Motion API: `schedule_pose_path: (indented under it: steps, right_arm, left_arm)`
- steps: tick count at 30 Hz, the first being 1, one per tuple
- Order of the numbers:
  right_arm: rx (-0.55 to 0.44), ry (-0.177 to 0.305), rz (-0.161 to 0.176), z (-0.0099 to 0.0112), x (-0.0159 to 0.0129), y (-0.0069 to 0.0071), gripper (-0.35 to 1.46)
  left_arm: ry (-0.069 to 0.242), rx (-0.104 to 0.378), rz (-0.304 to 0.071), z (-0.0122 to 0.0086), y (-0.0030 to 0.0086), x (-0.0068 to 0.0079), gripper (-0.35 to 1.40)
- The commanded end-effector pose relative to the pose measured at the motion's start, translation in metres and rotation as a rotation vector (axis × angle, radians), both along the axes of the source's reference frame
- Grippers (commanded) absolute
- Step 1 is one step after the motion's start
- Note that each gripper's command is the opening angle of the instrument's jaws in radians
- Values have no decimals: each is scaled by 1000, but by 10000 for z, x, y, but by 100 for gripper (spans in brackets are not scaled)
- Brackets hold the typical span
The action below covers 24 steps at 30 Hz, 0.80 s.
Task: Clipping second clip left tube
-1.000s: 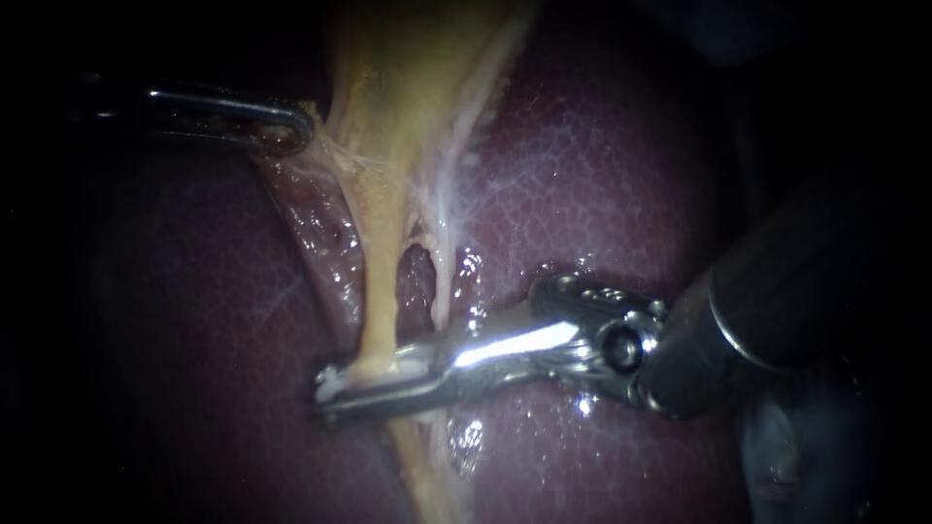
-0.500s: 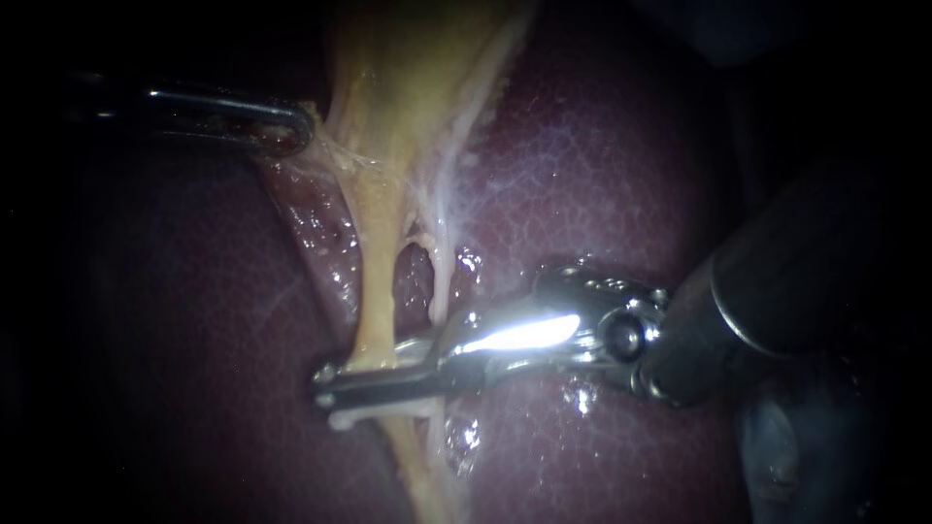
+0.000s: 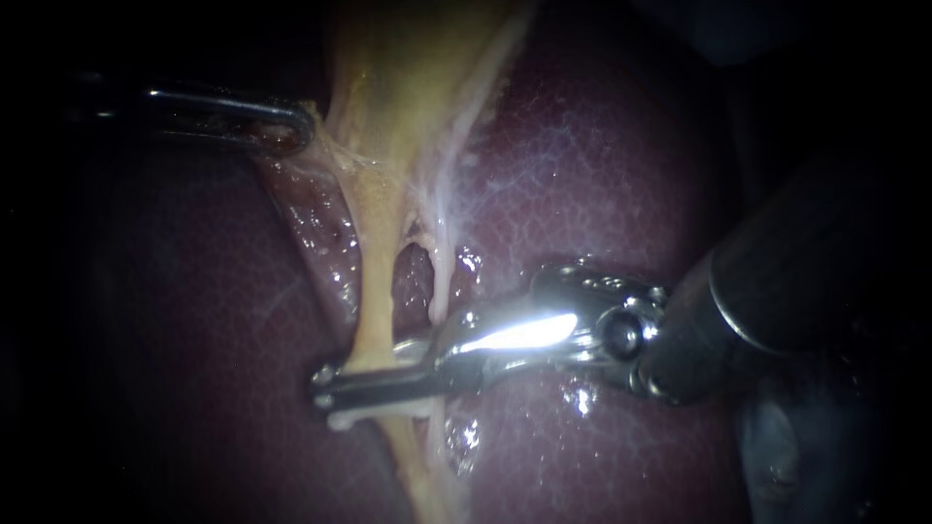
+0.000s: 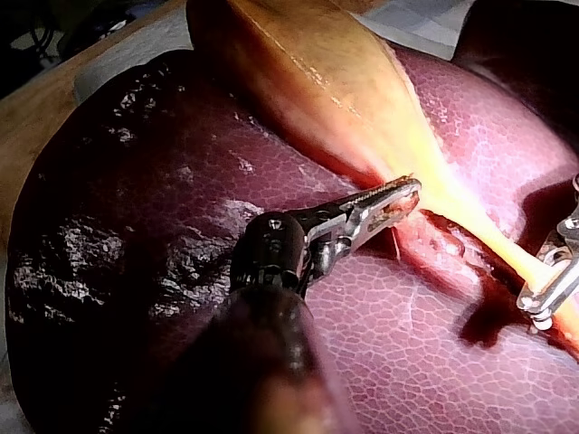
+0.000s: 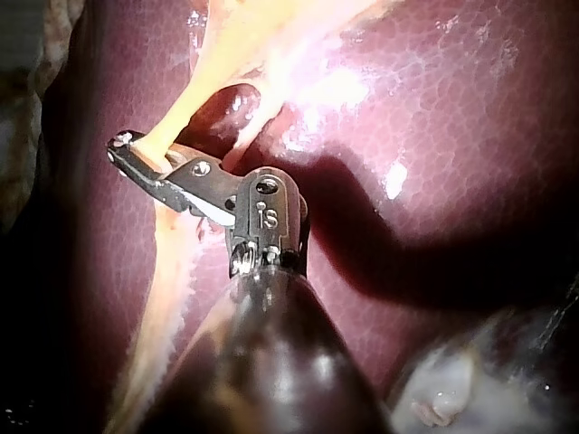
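The dark red liver fills the frame, with the yellowish gallbladder coming down from the top centre. The right instrument reaches from the right edge to the lower centre, its jaws clamped across the left tube, the yellow strand below the gallbladder. At the upper left, the left instrument pinches the gallbladder's edge between its jaws.
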<state>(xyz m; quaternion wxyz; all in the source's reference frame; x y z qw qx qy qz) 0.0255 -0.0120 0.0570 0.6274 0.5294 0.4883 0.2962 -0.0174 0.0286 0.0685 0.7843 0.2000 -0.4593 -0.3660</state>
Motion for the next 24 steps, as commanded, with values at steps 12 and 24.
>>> schedule_pose_path:
  steps: [12,24]
  right_arm:
    - [0,0,-1,3,0,2,-35]
    - [1,2,-4,3,-1,3,-35]
  left_arm:
    - [0,0,0,0,0,-1,-35]
    - [-1,0,1,1,-1,-1,-35]
